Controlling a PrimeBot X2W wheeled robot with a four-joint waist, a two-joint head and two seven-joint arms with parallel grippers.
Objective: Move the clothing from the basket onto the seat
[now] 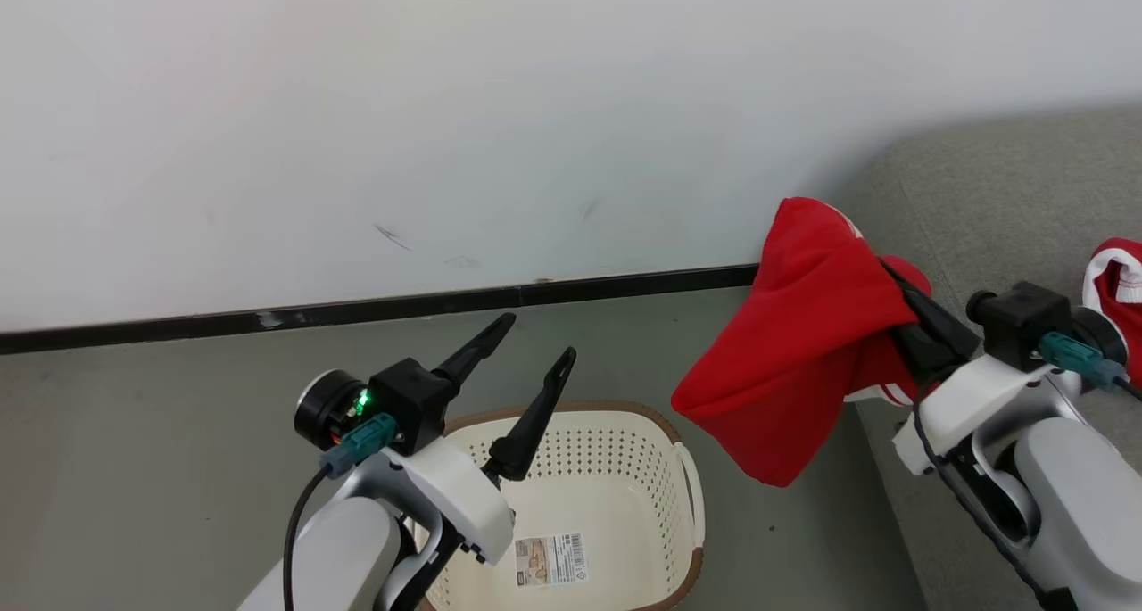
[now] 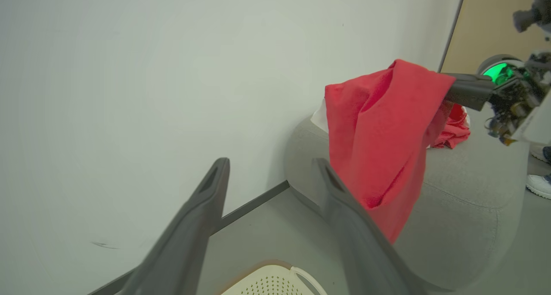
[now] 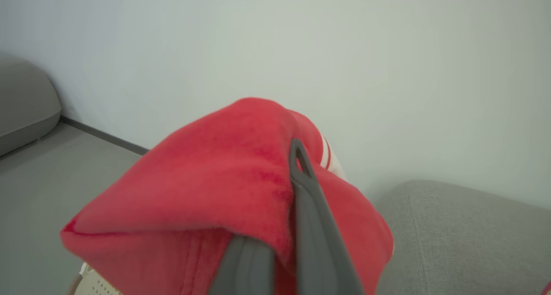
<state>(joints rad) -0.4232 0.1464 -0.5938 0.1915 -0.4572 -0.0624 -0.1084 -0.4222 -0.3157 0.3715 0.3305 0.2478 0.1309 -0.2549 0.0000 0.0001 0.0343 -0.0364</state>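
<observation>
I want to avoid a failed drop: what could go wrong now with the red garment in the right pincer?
1. Most of the red garment hangs beside the sofa, above the floor; released here, it would probably miss it.
2. The cloth drapes over the right pincer, so it may cling when the jaws open.

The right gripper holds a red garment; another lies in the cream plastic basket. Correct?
No: the head view shows the other red garment on the grey fabric sofa, not in the oval cream plastic basket. The right gripper holds a red garment.
</observation>
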